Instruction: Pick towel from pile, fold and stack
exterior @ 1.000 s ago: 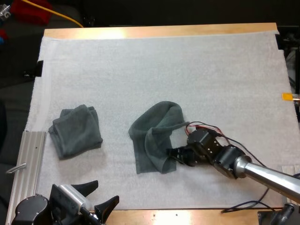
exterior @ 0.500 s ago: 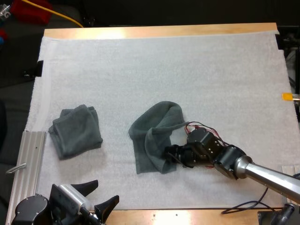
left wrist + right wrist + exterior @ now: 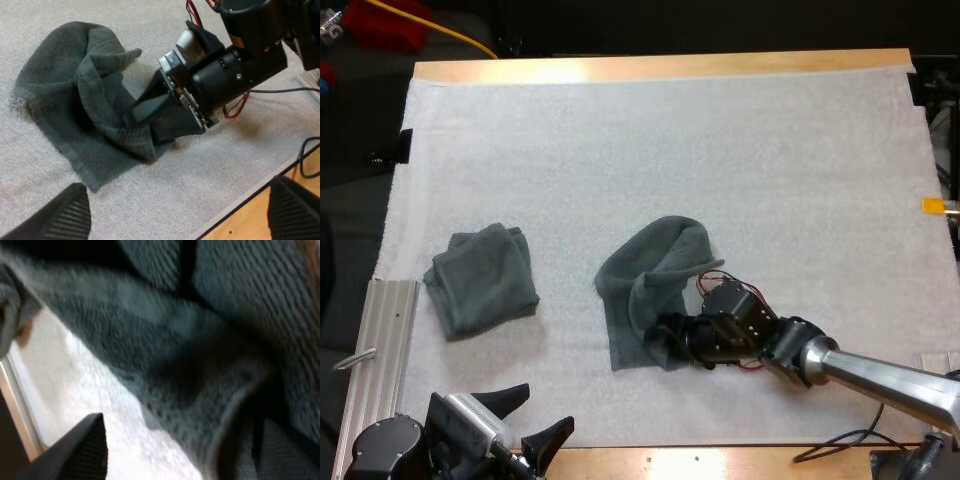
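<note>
Grey crumpled towel (image 3: 645, 290) between spread fingers (image 3: 90, 450) of right gripper (image 3: 665, 335) (left gripper (image 3: 542, 410) agape)

Folds of the crumpled towel (image 3: 630, 295) partly hide the tips of the right hand (image 3: 660, 335).

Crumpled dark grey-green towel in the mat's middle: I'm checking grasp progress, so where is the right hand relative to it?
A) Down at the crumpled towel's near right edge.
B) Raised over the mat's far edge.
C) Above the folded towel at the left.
A: the right hand sits low at the near right edge of the crumpled dark grey-green towel, with its black fingers apart at the cloth.
</note>
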